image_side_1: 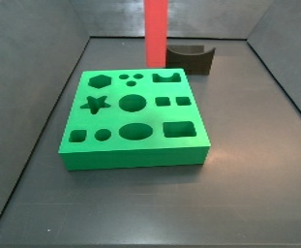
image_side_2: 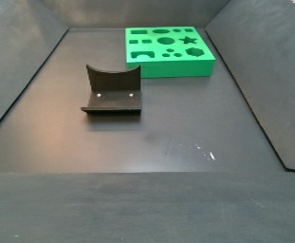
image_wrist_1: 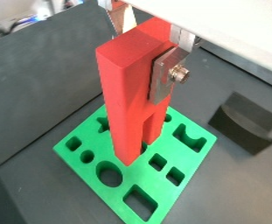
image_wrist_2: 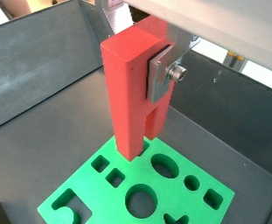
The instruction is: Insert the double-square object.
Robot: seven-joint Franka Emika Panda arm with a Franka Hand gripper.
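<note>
My gripper [image_wrist_1: 141, 63] is shut on the upper bar of the double-square object [image_wrist_1: 129, 96], a tall red peg with two parallel square legs. One silver finger [image_wrist_1: 167, 75] with a screw presses its side; the opposite finger is hidden behind it. The gripper [image_wrist_2: 138, 66] and the peg [image_wrist_2: 129, 96] show the same way in both wrist views. The peg hangs upright, legs down, over the flat green block [image_wrist_1: 162, 179] with shaped holes [image_wrist_2: 149, 197]. In a side view the peg [image_side_1: 157, 34] stands over the rear edge of the green block [image_side_1: 134, 145]; the gripper is above that frame.
The dark fixture [image_side_2: 112, 92] stands on the dark floor away from the green block [image_side_2: 169, 65]; it also shows in a side view [image_side_1: 192, 58] and a wrist view [image_wrist_1: 246, 122]. Dark walls enclose the floor on all sides.
</note>
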